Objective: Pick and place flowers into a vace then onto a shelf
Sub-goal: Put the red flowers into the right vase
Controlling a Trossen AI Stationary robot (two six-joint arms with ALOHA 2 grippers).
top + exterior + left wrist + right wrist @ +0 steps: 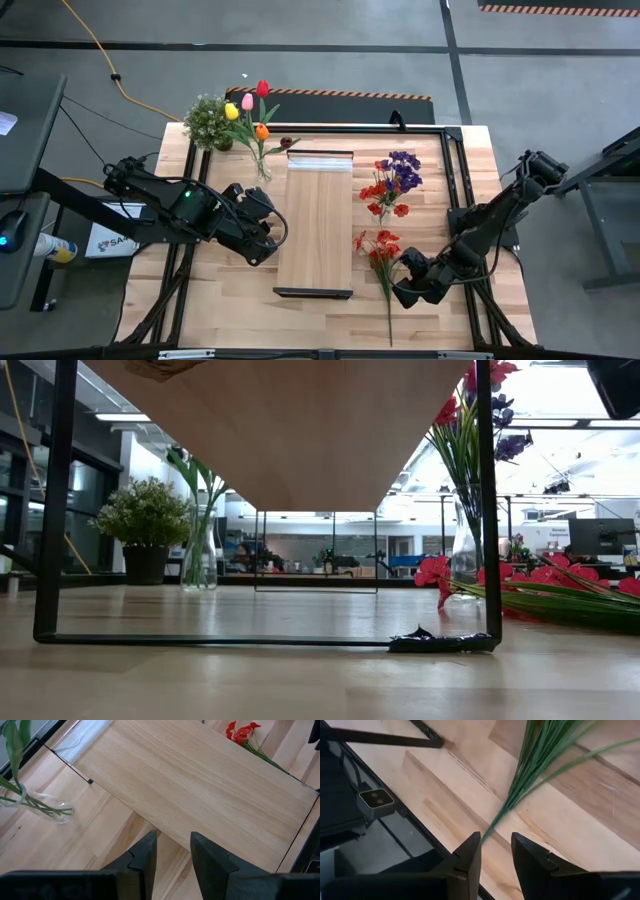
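A glass vase (263, 168) on the far left holds yellow, pink, red and orange tulips. A second vase (465, 550) holds the purple cluster and red blooms (393, 183). One red-petalled spray (377, 246) lies flat on the table, its long stem (530, 765) pointing to the near edge. The light wood shelf (318, 220) stands mid-table on a black frame. My right gripper (496, 850) is open just above the spray's stem, near its lower part. My left gripper (173, 850) is open, hovering beside the shelf's left edge.
A bushy potted plant (208, 122) stands at the far left corner beside the tulip vase. The shelf's black frame legs (488, 510) rise from the table, with a dark blob (425, 640) at one foot. Black rails run along both table sides.
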